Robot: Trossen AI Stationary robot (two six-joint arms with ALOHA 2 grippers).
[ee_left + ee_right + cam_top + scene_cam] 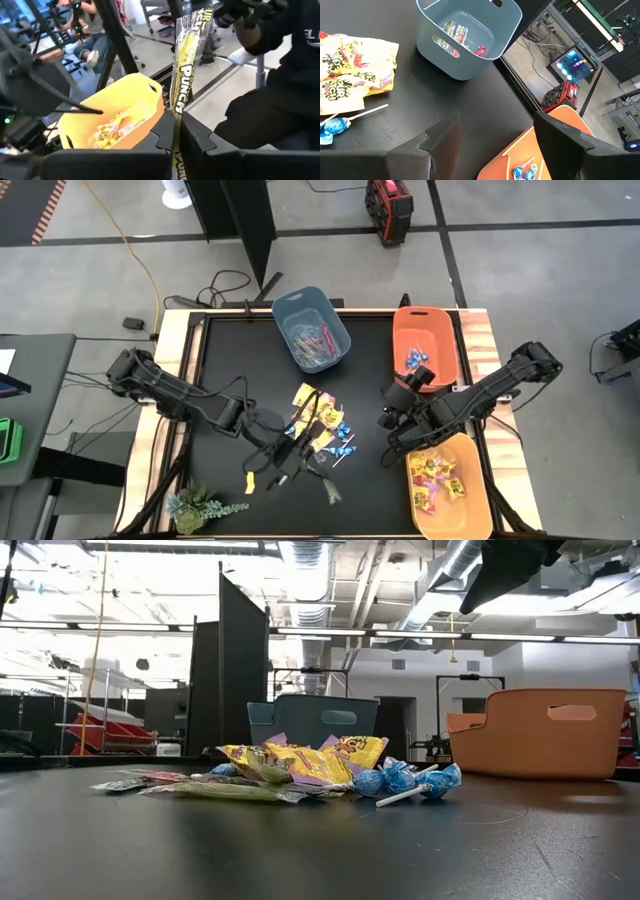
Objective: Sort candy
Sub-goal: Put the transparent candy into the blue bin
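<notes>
A pile of candy (320, 420) lies mid-table: yellow packets (300, 762), blue lollipops (400, 780) and slim sticks (225, 791). My left gripper (297, 464) is near the pile's near side, shut on a slim yellow-green stick packet (182, 75) printed PUNCH. My right gripper (392, 418) hangs open between the orange bin (425, 345) and the yellow bin (450, 485). It touches nothing, and its fingers (440, 137) stand wide apart over bare table. The blue-grey bin (311, 328) holds pinkish sticks, the orange bin blue lollipops, and the yellow bin (112, 112) yellow packets. My left gripper pinches the slim stick packet between its two fingers, near one end (176, 122). The packet's long free part runs on past the fingertips toward the table's near edge. It is clear of the table.
A small yellow tag hangs from my left gripper over the table's near-left part. A green plant (195, 505) sits at the near-left corner. A wooden rim (480, 330) borders the black top. People show beyond the table in the left wrist view.
</notes>
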